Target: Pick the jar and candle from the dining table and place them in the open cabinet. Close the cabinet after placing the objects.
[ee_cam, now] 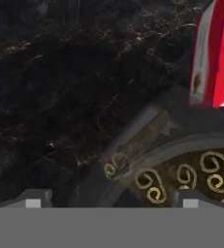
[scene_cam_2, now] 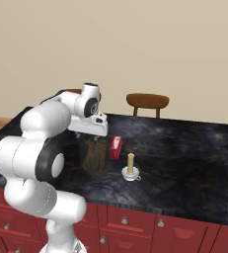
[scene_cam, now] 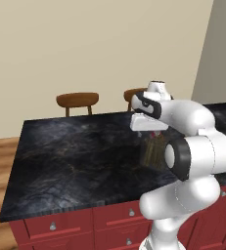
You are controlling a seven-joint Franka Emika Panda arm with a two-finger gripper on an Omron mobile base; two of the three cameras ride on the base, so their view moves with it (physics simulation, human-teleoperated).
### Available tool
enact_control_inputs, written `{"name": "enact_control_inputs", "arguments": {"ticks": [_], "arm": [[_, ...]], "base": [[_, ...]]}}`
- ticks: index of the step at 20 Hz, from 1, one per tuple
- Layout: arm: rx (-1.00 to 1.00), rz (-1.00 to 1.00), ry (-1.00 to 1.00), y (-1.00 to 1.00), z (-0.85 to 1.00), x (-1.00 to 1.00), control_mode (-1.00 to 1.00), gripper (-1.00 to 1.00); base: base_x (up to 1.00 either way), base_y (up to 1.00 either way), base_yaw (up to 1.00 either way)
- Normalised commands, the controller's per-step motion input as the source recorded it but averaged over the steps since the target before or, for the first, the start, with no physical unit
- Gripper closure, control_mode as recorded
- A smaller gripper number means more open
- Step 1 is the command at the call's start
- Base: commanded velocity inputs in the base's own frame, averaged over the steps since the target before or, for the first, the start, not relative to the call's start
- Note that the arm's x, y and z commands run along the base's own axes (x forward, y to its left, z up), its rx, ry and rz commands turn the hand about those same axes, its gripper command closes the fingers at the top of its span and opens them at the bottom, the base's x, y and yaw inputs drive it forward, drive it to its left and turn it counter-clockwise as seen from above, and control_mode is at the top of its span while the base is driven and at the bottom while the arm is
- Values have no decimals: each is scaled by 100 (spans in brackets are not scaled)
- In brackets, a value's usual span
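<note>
The jar (scene_cam_2: 96, 157), clear glass packed with dark sticks, stands on the black marbled dining table (scene_cam_2: 184, 158) directly under my hand. My gripper (scene_cam_2: 93, 137) hangs just above its top, open and holding nothing. In the hand view the curled ends of the jar's sticks lie at the lower right, off to the right of the middle of my gripper (ee_cam: 112, 201). From the left base view the jar (scene_cam: 153, 152) is partly behind my arm. The candle (scene_cam_2: 130, 165) stands upright in its white saucer right of the jar. The cabinet is out of view.
A small red box (scene_cam_2: 115, 147) stands just beyond the jar, between it and the candle, and shows as the red box (ee_cam: 215, 53) at the hand view's upper right. Two wooden chairs (scene_cam_2: 147, 101) stand behind the table. Red drawer fronts (scene_cam: 75, 224) run along the near edge.
</note>
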Motion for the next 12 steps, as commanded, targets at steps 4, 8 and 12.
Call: {"name": "enact_control_inputs", "arguments": {"ticks": [4,8,12], "arm": [[0,0,7,6,-41,1,-100,100],[0,0,2,8,-6,3,-100,100],[0,0,0,32,-2,24,-100,100]], "base": [[0,0,0],[0,0,0],[0,0,0]]}}
